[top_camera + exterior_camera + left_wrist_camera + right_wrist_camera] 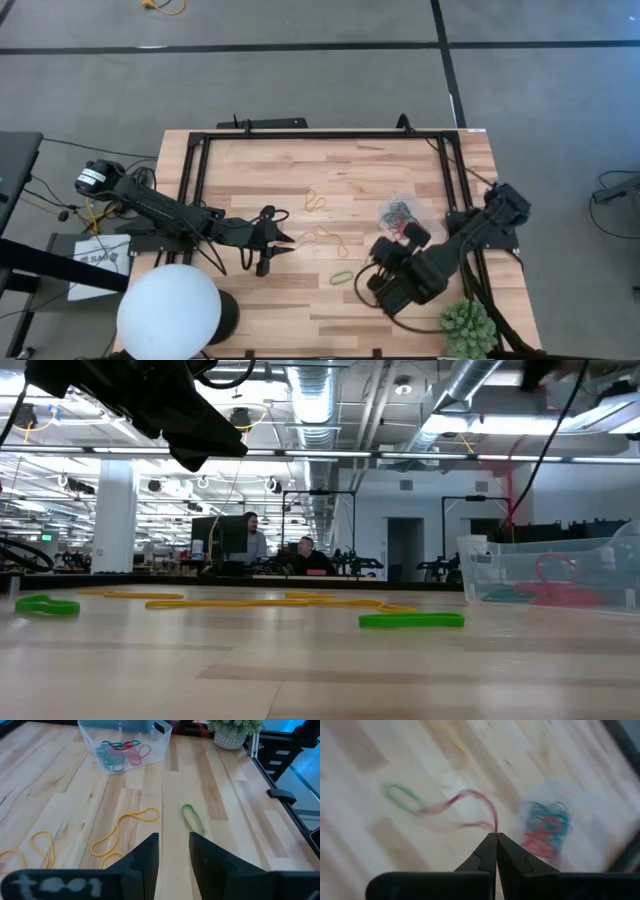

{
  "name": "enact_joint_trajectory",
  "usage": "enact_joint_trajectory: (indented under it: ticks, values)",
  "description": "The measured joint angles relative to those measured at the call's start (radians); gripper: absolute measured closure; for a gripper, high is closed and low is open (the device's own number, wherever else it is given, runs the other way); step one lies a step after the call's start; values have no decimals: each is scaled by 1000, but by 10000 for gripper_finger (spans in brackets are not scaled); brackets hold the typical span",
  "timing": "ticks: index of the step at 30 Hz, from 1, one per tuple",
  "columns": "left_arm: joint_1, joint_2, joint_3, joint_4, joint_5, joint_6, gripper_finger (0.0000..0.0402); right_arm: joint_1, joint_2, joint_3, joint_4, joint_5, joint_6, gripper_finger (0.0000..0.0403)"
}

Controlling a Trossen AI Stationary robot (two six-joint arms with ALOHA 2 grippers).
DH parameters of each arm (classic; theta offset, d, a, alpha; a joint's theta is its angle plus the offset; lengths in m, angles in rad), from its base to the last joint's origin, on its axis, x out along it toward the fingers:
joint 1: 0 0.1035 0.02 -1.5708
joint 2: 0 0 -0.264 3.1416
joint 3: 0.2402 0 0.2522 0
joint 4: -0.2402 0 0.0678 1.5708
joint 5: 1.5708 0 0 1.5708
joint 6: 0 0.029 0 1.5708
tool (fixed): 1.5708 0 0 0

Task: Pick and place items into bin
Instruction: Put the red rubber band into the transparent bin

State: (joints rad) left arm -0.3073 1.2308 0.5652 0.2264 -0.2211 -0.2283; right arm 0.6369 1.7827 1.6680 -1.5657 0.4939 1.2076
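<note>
A thin red rubber-band loop (470,810) hangs pinched in the closed jaws of the right gripper (496,836), above the pale wooden table (330,165) just beside the small clear plastic bin (405,210), which holds green and red bands. A green band (342,277) and yellow bands (328,238) lie between the arms. The left gripper (285,243) hovers nearby, jaws parted and empty.
</note>
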Motion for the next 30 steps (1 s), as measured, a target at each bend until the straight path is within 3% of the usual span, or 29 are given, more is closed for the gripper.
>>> enact_joint_trajectory:
  ticks: [8,14,18,24,30]
  values:
    - [0,0,0,-4,0,-1,304,-46,-231,-291,-4,-157,-11,402]
    - [0,0,0,0,0,0,304,-82,-411,-435,-6,-123,-2,402]
    - [0,0,0,-10,10,-1,304,-127,-495,-514,82,-147,-41,402]
    - [-1,0,0,-12,80,0,304,-157,-552,-653,159,-176,-181,402]
    - [-1,0,0,-12,82,-1,304,-246,-555,-784,222,-174,-221,399]
